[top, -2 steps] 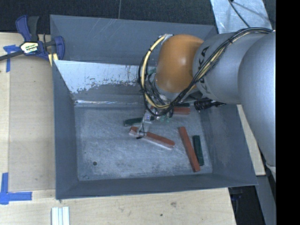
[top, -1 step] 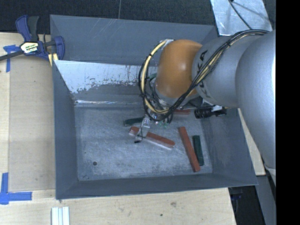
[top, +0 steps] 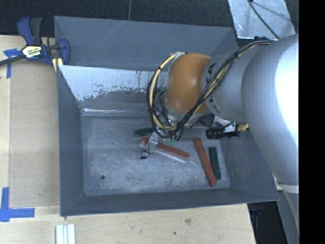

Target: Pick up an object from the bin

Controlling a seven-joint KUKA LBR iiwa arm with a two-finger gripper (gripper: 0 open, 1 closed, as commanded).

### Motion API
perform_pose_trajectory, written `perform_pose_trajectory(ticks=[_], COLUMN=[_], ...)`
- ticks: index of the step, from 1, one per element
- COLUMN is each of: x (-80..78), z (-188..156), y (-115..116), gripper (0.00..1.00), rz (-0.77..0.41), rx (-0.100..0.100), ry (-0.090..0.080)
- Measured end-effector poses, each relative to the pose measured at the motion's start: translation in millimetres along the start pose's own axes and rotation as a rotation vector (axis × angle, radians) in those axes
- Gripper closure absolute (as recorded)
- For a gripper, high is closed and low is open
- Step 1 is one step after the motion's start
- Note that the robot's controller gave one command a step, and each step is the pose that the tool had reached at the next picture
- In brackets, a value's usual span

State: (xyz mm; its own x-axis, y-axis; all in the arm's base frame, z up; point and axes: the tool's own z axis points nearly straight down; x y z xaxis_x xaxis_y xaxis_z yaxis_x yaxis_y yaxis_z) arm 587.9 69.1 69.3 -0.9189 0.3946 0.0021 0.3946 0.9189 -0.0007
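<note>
Grey metal bin (top: 101,166), floor scuffed. The hand (top: 148,148) sits mid-bin at the left end of a flat reddish stick (top: 172,152); whether spread or pressed together, cannot tell.

Red-brown stick (top: 204,161), dark green stick (top: 215,162) just beside it, roughly parallel

You see the gripper (top: 147,148) low at the left end of a reddish flat stick (top: 173,153); a brown stick (top: 204,162) and a dark green stick (top: 215,163) lie side by side, rightward.
</note>
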Motion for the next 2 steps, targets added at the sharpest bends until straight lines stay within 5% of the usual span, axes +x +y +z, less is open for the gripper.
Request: perform_pose_trajectory(ticks=[1,2], x=[-0.6,-1.4], z=[-0.4,-1.1], y=[-0.2,-0.2], gripper=[0.0,1.0], rz=[0.0,0.002], rx=[-0.001,-0.002], ry=[-0.001,-0.003])
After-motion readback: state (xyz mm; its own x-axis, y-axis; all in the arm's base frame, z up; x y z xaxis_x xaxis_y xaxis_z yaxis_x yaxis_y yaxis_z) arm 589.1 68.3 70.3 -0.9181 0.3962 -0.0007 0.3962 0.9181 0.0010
